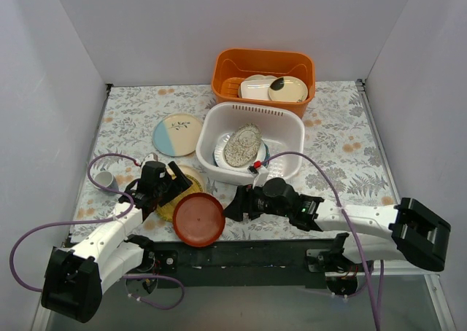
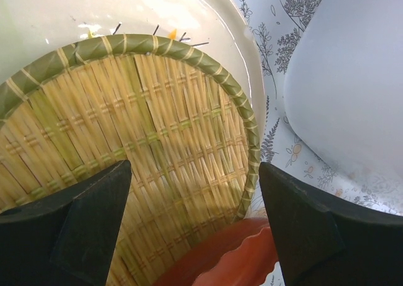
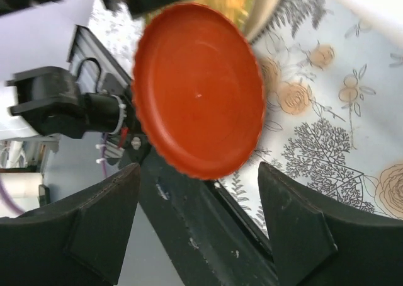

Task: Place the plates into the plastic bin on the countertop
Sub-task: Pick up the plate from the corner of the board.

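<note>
On the countertop (image 1: 343,149), red plate (image 1: 198,219) lies beside right tool (image 1: 233,203).

**Plain white booth, printed table**

Three flat walls box the scene: back wall (image 1: 233,25), left wall (image 1: 36,90), right wall (image 1: 427,68). All are plain white-grey and meet at straight corners. The table (image 1: 343,145) fills the booth from side wall to side wall, its top pale with a grey leaf and orange flower print. A black bar (image 1: 241,256) runs along its near edge. Below that is a grey surface (image 1: 255,309), material unclear. Light is soft and even, shadows faint.
</note>
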`<state>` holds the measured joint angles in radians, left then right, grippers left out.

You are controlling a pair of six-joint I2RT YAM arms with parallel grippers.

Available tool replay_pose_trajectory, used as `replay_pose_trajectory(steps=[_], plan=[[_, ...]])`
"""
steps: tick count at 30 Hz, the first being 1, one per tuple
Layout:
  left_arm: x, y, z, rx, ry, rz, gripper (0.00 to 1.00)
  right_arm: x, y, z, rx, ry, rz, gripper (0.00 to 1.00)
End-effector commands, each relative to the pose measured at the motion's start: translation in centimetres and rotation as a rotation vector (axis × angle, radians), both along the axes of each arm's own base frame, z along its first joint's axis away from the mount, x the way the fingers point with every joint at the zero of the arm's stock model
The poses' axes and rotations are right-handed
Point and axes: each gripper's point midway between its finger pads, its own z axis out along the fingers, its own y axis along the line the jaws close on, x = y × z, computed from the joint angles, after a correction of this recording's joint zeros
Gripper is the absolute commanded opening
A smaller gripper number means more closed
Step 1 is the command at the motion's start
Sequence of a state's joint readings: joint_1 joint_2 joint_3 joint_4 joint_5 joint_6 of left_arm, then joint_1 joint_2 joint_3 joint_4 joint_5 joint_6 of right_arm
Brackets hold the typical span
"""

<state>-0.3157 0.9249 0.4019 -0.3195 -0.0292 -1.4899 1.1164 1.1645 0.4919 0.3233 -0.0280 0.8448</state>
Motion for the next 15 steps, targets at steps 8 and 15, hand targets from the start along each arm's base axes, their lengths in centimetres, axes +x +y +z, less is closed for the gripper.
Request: replay_pose_trajectory(steps=[8,15], plan=[[-0.2,-0.5,0.3,-0.030,-0.016,-0.016,0.81,-0.6,2.4,-5.0,-0.109,0.040,-0.020,0.80],[-0.4,-1.0,0.4,-0.052,-0.015,-0.035,0.81,-0.9,2.6,-7.5,-0.180,0.044,-0.035,0.76]])
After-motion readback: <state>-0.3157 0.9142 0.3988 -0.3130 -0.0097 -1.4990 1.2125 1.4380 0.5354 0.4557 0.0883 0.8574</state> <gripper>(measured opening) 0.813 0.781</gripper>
